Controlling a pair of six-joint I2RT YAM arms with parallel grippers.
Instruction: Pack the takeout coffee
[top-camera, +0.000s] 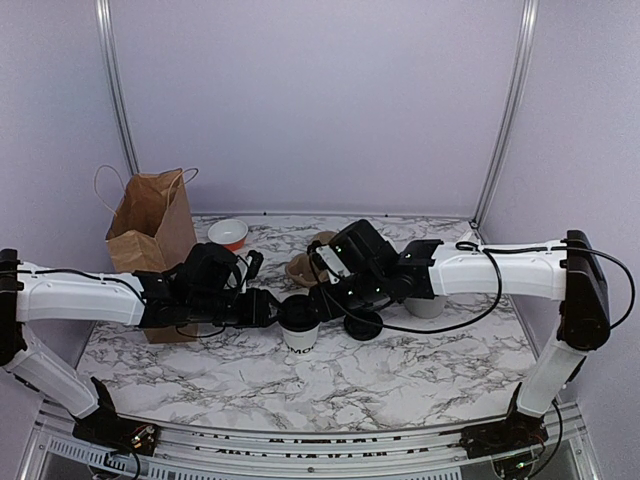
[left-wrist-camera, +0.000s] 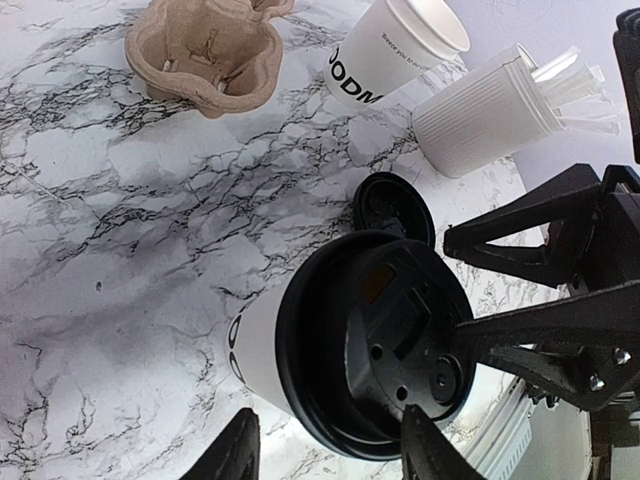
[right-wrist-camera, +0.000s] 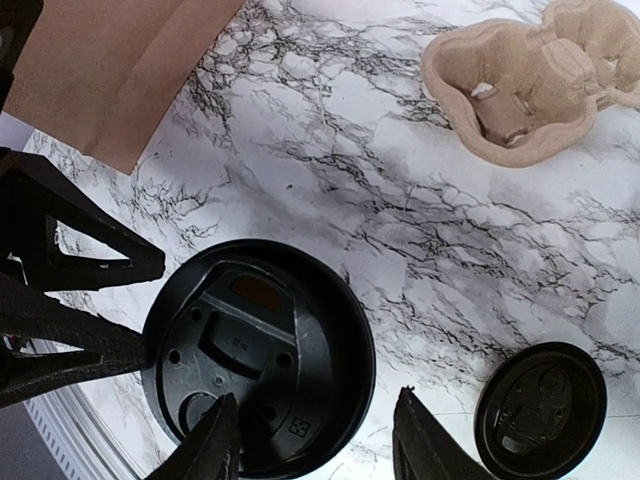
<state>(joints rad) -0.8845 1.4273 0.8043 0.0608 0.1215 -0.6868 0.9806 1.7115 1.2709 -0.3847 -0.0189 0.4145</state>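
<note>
The takeout coffee cup (top-camera: 298, 337) stands upright at mid-table, white with black lettering (left-wrist-camera: 236, 352) low on its side. Its black lid (left-wrist-camera: 370, 340) (right-wrist-camera: 260, 355) sits on top of it. My left gripper (top-camera: 272, 310) (left-wrist-camera: 333, 428) reaches in from the left and is open. One of its fingers overlaps the lid's rim and the other stands beside the cup with table showing between. From the right comes my right gripper (top-camera: 325, 303) (right-wrist-camera: 315, 425), also open. One of its fingers is over the lid and the other is off it, above the table.
A second loose black lid (right-wrist-camera: 540, 410) (left-wrist-camera: 393, 205) lies just right of the cup. A brown pulp carrier (top-camera: 303, 268) (right-wrist-camera: 520, 90) is behind it. Also here are a paper bag (top-camera: 150, 225), a small bowl (top-camera: 228, 233), another white cup (left-wrist-camera: 395, 50) and a ribbed white holder of utensils (left-wrist-camera: 480, 115).
</note>
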